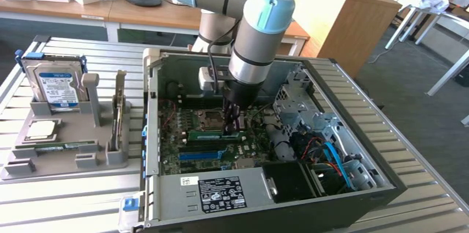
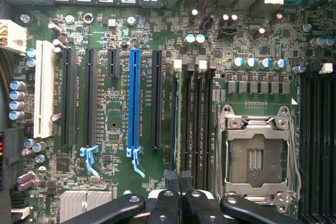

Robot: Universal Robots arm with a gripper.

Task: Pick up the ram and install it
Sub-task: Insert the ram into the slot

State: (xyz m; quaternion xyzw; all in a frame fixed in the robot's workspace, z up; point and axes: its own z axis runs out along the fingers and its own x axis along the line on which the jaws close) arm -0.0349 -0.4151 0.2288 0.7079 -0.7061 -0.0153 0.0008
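Note:
The ram [image 1: 208,133] is a thin green strip standing on edge in a memory slot of the motherboard, inside the open computer case [image 1: 150,134]. In the wrist view the ram [image 2: 180,119] shows edge-on, in the slot next to the black expansion slots. My gripper [image 1: 233,128] reaches straight down into the case at the end of the strip on the exterior view's right. The black fingers [image 2: 170,179] are closed together over that end of the ram. How deep the strip sits in the slot cannot be told.
The open processor socket [image 2: 254,153] lies just beside the memory slots, and a blue slot [image 2: 133,98] on the other side. Cables and drive bays [image 1: 330,150] fill the case's right. Outside, a grey fixture [image 1: 66,156] holds a hard drive [image 1: 55,84], a silver processor [image 1: 42,129] and an upright card [image 1: 119,106].

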